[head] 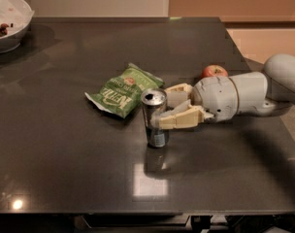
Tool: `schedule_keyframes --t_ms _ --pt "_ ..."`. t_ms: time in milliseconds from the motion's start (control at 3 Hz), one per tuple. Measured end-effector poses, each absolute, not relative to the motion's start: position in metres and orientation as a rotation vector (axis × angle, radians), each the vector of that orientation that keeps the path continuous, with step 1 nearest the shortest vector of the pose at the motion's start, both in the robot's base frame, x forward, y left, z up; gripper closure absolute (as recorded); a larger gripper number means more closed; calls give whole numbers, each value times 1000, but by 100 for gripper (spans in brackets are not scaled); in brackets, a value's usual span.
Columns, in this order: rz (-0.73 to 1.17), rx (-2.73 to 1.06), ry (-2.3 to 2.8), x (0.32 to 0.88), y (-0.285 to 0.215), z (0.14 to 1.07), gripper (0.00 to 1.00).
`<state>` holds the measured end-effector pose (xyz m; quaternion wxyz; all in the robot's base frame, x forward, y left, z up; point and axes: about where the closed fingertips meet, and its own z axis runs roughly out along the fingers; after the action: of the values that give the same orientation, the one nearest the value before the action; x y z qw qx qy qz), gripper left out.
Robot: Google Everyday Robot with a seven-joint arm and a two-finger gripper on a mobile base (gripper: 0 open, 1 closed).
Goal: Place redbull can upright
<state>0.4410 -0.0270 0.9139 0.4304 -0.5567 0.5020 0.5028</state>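
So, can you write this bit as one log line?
can: upright on table | hand: shut on can | bag: flat, near can

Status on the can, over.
Gripper shut on can, mid-table. Can upright, base on table. Chip bag just beyond it, apple behind arm.

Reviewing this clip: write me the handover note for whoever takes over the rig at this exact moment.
Gripper: reaches in from the right, shut on the redbull can.
Redbull can: upright on the dark table, beside the green chip bag; whether they touch is unclear.
Done: the can appears to stand on its base.
Left: open the gripper and back away without tipping the can.
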Motion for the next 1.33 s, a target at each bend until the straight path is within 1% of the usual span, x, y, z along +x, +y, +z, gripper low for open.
schedule_keyframes --t_ms 333,1333 --pt "1244 -1359 1250 439 -27 909 82" --pt "1225 -1338 1238 437 -26 905 12"
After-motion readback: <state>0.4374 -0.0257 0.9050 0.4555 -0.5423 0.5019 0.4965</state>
